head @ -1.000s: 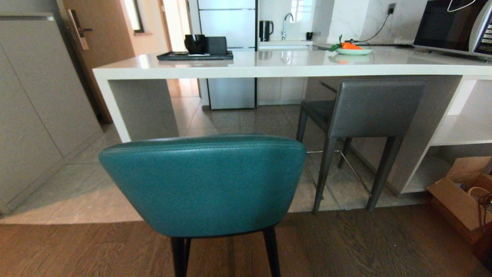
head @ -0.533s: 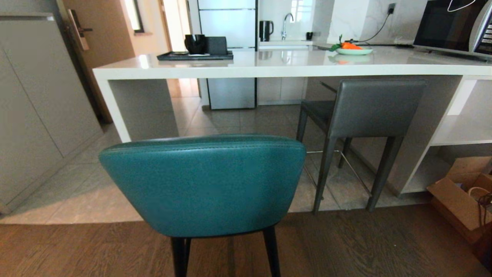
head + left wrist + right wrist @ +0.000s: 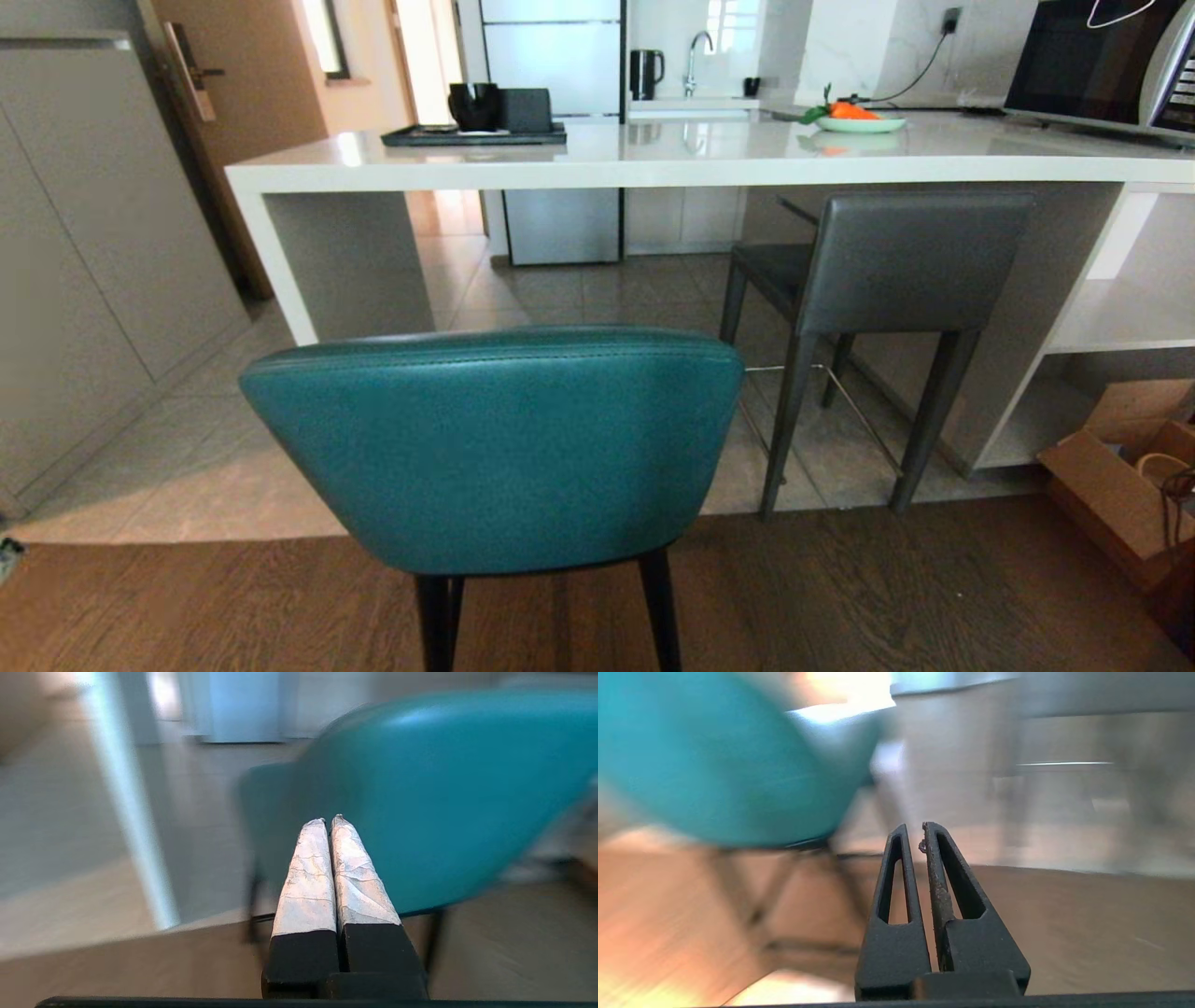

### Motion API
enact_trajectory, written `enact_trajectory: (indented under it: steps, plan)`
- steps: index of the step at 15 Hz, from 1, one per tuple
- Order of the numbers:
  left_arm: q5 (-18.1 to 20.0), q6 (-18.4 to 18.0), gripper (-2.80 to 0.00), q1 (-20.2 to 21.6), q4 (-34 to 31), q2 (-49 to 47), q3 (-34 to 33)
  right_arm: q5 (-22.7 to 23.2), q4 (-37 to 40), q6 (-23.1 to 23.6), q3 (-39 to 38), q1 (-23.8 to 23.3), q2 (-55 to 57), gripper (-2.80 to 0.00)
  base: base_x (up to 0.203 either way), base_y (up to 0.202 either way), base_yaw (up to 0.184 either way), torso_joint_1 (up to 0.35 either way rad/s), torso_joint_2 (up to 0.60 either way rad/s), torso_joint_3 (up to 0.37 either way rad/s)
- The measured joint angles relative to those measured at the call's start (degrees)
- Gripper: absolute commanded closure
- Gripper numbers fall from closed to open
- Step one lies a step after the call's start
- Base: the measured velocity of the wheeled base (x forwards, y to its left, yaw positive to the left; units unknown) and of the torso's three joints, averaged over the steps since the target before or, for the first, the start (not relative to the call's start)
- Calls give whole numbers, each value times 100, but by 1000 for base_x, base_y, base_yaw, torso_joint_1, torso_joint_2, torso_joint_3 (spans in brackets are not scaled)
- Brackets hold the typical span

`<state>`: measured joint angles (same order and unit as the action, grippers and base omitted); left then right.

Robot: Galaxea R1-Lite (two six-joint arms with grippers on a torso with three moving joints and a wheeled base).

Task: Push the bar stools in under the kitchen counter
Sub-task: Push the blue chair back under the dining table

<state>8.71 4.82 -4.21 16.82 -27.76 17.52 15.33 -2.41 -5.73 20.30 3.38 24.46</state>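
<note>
The teal bar stool [image 3: 495,448] stands close in front of me on the wood floor, its rounded back toward me, out from the kitchen counter [image 3: 700,171]. The dark grey bar stool [image 3: 915,261] stands further right with its seat partly under the counter top. Neither arm shows clearly in the head view. My left gripper [image 3: 329,820] is shut and empty, low beside the teal stool's back [image 3: 444,788]. Also low, my right gripper [image 3: 915,828] is shut with nothing in it, and the teal back [image 3: 714,765] lies off to one side.
A cardboard box [image 3: 1120,485] sits on the floor at the right, by the white open shelves [image 3: 1120,317]. On the counter are a black tray [image 3: 471,136], a plate of orange food [image 3: 859,122] and a microwave [image 3: 1092,65]. Grey cabinets [image 3: 84,261] line the left.
Both stools are unchanged. A small dark shape has appeared at the lower left edge of the head view.
</note>
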Motion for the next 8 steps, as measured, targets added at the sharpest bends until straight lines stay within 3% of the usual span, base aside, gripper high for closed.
enact_trajectory:
  steps: [3, 5, 8]
  plan:
    - [730, 256, 0, -366, 137, -988, 264, 1125, 33, -98, 375, 165, 698, 0, 0, 0, 0, 0, 0, 0]
    - [1389, 736, 0, -450, 174, -1560, 375, 1738, 146, -342, 568, 405, 1193, 0, 0, 0, 0, 0, 0, 0]
    - [1945, 961, 0, -505, 190, -2183, 406, 2119, 211, -562, 796, 861, 1954, 0, 0, 0, 0, 0, 0, 0]
